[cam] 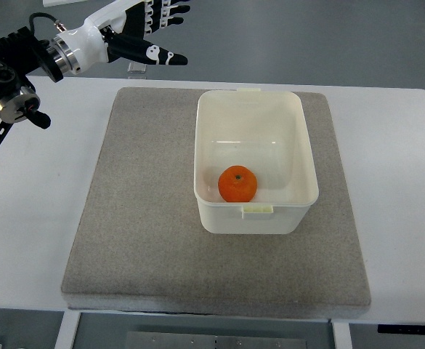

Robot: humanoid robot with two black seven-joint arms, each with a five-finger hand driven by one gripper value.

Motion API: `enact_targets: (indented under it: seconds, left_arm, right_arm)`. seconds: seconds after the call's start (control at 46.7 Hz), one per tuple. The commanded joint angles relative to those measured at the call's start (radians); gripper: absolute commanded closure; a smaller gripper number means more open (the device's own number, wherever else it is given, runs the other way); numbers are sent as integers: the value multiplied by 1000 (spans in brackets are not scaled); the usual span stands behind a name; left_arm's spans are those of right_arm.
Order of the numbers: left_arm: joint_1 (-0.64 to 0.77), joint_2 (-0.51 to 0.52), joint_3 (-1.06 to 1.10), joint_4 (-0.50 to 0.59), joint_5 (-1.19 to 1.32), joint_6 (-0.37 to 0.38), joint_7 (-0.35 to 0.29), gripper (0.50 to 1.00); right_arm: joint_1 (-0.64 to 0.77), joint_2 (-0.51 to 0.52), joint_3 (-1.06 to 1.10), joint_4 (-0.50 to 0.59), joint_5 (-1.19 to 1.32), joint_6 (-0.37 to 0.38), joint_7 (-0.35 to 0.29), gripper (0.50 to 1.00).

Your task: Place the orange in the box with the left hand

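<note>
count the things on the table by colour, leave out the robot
orange: 1, the orange
white: 1, the plastic box holding it
grey: 1, the felt mat under the box
total: 3

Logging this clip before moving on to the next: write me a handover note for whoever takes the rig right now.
Left hand: raised past the table's far-left edge, fingers extended, holding nothing.
Right hand: not in view.
Orange: inside the white plastic box, at its near wall, stem end up.
Box: upright on the grey mat.
Done: orange is in the box and released.
Left: nothing visible; the arm could go to rest.
</note>
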Motion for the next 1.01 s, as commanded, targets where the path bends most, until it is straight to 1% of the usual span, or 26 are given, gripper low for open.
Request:
enact_targets:
  seconds: [0.0, 0.086, 0.214, 0.321, 0.492, 0.621, 0.835, 0.984]
  left_arm:
    - [2, 3, 2, 93, -76, -15, 0, 500]
    - [2, 16, 14, 160, -168, -47, 0, 500]
    - [2, 27, 14, 246, -263, -141, 8, 500]
    - [0, 23, 14, 344, -333, -216, 54, 500]
    - [-5, 23, 14, 468, -493, -216, 136, 500]
    - [-5, 15, 14, 533, -571, -216, 181, 500]
    - [-5, 4, 14, 559, -643, -216, 251, 500]
    - [-5, -27, 11, 553, -651, -216, 259, 500]
  right_arm:
    - [0, 0, 0, 0, 0, 0, 0, 568]
    - [0, 0, 0, 0, 0, 0, 0, 568]
    - [0, 0, 0, 0, 0, 0, 0, 568]
    - [0, 0, 0, 0, 0, 0, 0, 568]
    - [0, 0, 0, 0, 0, 0, 0, 568]
    - [0, 0, 0, 0, 0, 0, 0, 568]
    - [0, 0, 0, 0, 0, 0, 0, 568]
    - [0, 0, 0, 0, 0, 0, 0, 568]
